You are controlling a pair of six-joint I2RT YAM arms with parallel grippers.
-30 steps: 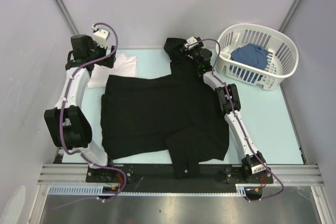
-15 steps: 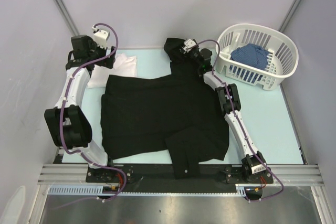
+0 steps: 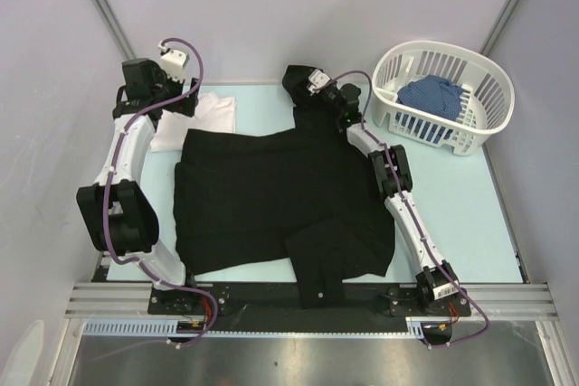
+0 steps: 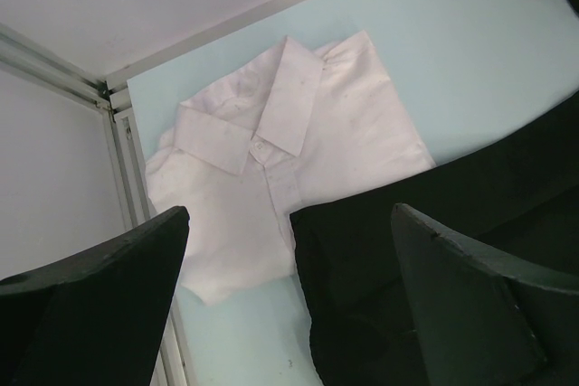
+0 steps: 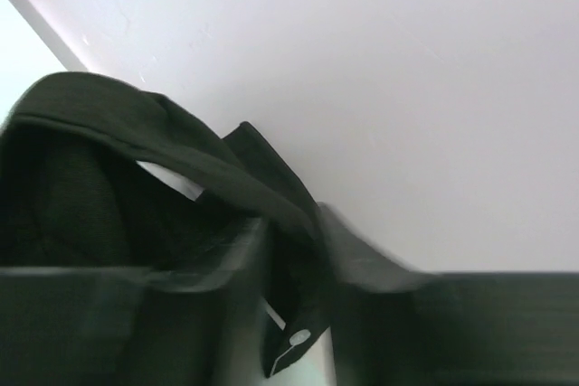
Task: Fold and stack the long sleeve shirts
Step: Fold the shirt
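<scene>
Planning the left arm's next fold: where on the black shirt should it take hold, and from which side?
Probably its far left corner, lying flat against the folded white shirt. That corner of the black shirt sits under the open left claw, so come straight down and pinch only the black edge, or the white shirt may lift too.

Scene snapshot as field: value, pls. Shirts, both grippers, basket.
black shirt: spread open mid-table, one sleeve at far edge
white shirt: folded, far-left corner, touching the black shirt's corner
left gripper: open, empty, above where the two shirts meet
right gripper: closing on black shirt's sleeve near cuff
white slatted basket: far right, blue cloth inside
stack: not yet made
</scene>
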